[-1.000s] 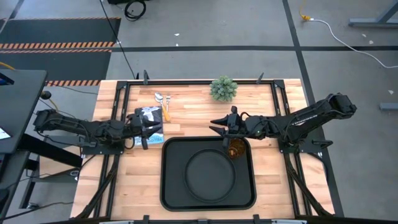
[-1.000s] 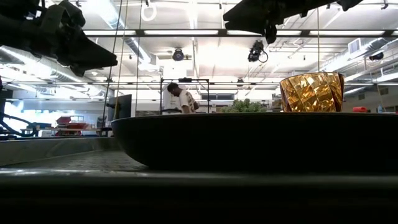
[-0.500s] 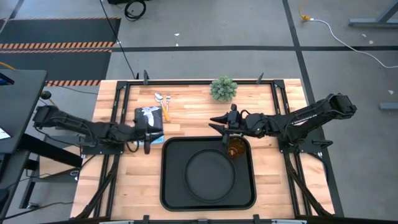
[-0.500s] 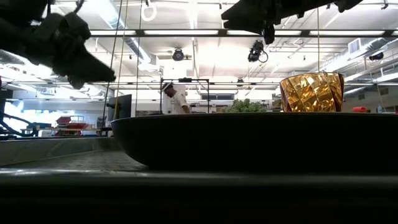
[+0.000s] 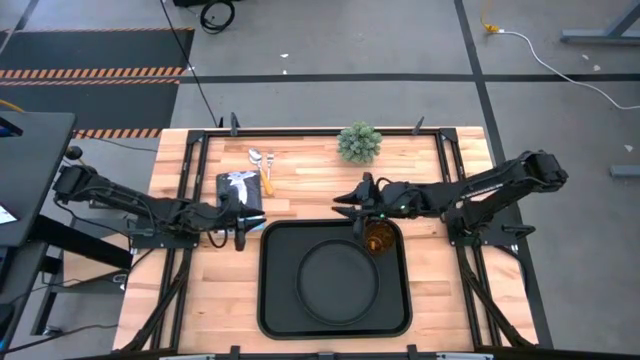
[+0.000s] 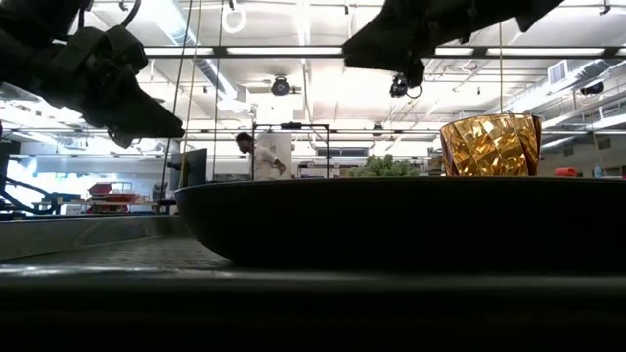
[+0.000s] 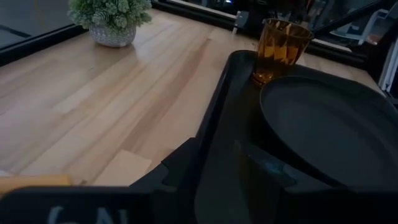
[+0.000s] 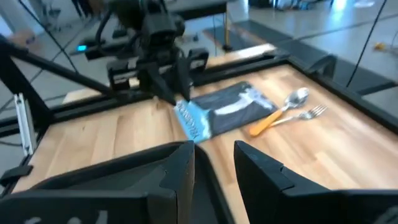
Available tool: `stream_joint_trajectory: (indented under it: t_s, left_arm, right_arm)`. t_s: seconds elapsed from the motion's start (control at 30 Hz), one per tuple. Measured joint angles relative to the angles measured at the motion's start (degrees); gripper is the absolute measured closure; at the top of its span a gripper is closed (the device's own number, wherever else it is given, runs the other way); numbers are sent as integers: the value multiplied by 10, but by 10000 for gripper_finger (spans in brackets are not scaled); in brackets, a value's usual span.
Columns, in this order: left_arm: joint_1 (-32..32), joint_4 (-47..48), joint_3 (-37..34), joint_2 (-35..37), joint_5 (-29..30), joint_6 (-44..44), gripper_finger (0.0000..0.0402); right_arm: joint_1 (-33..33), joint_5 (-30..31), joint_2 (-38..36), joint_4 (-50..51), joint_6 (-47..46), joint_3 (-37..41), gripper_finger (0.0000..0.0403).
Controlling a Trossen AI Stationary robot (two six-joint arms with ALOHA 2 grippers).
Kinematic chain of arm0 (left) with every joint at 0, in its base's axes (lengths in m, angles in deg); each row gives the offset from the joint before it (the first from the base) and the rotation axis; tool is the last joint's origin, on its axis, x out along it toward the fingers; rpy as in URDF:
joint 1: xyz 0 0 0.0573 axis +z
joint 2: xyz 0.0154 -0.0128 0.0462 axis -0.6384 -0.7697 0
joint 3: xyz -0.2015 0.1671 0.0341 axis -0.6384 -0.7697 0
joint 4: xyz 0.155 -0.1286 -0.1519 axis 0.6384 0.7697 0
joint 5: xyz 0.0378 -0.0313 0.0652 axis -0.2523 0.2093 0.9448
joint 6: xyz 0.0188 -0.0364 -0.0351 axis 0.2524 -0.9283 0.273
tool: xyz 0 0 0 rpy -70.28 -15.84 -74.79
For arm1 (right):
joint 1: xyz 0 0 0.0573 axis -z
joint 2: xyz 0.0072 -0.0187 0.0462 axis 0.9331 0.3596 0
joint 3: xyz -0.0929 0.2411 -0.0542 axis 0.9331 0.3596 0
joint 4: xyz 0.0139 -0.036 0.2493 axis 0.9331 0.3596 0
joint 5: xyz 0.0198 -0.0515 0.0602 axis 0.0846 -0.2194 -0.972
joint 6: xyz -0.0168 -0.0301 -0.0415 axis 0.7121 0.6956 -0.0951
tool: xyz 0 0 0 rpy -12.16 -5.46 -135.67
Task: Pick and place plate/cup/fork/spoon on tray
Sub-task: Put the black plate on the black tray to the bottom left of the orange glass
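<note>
- High view: tray [image 5: 270, 300] lies on the surface, carrying the plate [image 5: 338, 282] and, in its far right corner, the cup [image 5: 379, 238].
- Fork [image 5: 268, 158] and spoon [image 5: 256, 157] lie well beyond the tray's far left corner.
- Left tool [image 5: 240, 215] hovers just left of the tray, part-open, empty.
- Right tool [image 5: 350, 201] hangs beside the cup, narrowly parted, empty.

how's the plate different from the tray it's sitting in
The round matte black plate is a circle; the large black rectangular tray has rounded corners. The plate is smaller, covering only part of the tray's floor. The plate sits inside the tray, while the tray rests directly on the wooden table. Both are black with raised rims.
</note>
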Motion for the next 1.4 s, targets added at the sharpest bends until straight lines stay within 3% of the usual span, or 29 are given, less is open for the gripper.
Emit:
stream_joint_trajectory:
  t_s: [0.3,0.57,0.83,1.17,1.4]
  left_arm:
    - [1,0,0,0,-1,8,285]
    - [1,-3,0,0,7,10,285]
    - [1,-5,0,0,10,10,285]
    - [1,1,0,2,11,11,285]
    - [1,5,0,2,11,11,285]
  right_arm:
    - [-67,-19,135,151,10,-162,282]
    - [-122,-33,244,297,-39,-281,282]
    - [-124,-47,339,316,-84,-358,282]
    - [-114,-62,468,413,-34,-525,282]
    - [-113,-63,522,417,-16,-570,282]
